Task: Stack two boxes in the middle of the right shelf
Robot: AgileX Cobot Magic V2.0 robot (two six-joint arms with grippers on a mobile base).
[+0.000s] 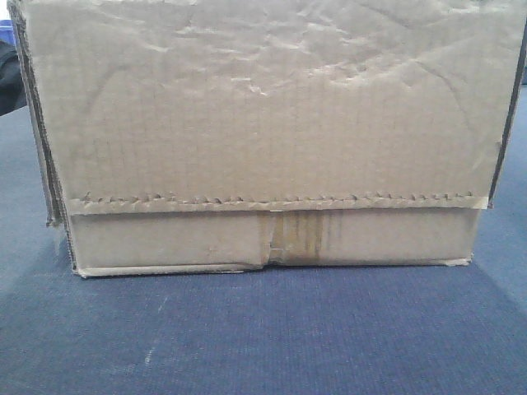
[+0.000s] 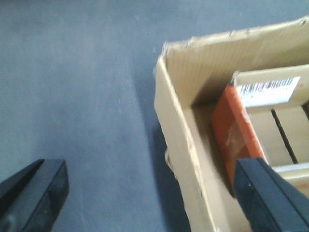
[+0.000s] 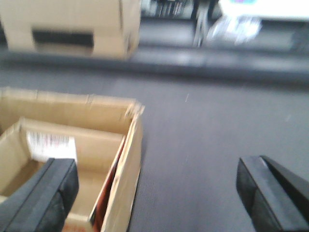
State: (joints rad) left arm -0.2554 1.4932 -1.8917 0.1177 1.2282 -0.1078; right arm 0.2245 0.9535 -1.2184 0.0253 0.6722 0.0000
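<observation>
The left gripper is spread wide. One black finger is over the carpet and the other is inside the open box, so the box's left wall runs between them. Whether either finger touches the cardboard cannot be told.

The right gripper is just as wide and straddles the opposite wall: its left finger is inside the box, its right one over bare carpet.

Only the wrist views look into the box. An inner carton with an orange-red side and a white barcode label stands against the ribbed, corrugated wall. Only the right wrist view shows a second box, well apart at the far edge of the carpet. It is plain brown with a dark slot in its face. What lies beside it is too blurred to name.

The front view shows none of the inside, only the box's broad outer face, which sits flat on the blue-grey, finely woven carpet. The cardboard is wrinkled near the top. A cardboard flap's jagged lower edge crosses the face, and a clear-taped seam lies below its middle.
</observation>
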